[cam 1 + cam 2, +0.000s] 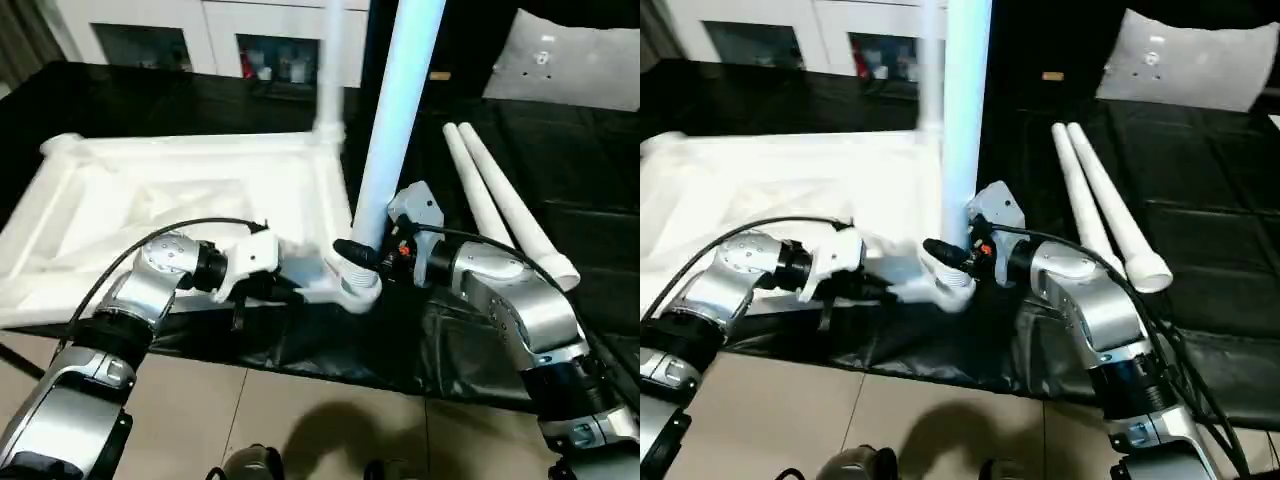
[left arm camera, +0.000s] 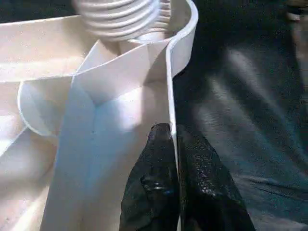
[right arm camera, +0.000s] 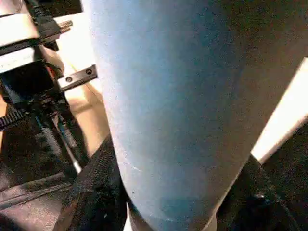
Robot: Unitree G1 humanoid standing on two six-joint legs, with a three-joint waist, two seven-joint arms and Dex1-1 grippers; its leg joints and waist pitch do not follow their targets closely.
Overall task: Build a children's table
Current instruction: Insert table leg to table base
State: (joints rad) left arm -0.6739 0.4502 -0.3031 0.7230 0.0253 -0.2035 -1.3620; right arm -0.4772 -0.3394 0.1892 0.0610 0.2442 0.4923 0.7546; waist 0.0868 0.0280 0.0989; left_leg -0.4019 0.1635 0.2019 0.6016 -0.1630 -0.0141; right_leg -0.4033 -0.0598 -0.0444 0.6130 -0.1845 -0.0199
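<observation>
While left end effector [image 2: 174, 144] pinches tabletop [image 1: 150, 190] rim, right end effector [image 1: 350, 255] grips one upright leg [image 1: 395, 120], another upright, two loose legs [image 1: 500, 205]

one tabletop [image 1: 180, 190], four legs [image 1: 400, 110], two grippers [image 1: 345, 250]

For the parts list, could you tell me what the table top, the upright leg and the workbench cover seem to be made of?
Table top: apparently moulded white plastic, thin ribs and a thin rim. Upright leg: the same smooth, slightly glossy white plastic, threaded at its base. Workbench cover: black sheet, probably plastic film, creased and shiny.
</observation>
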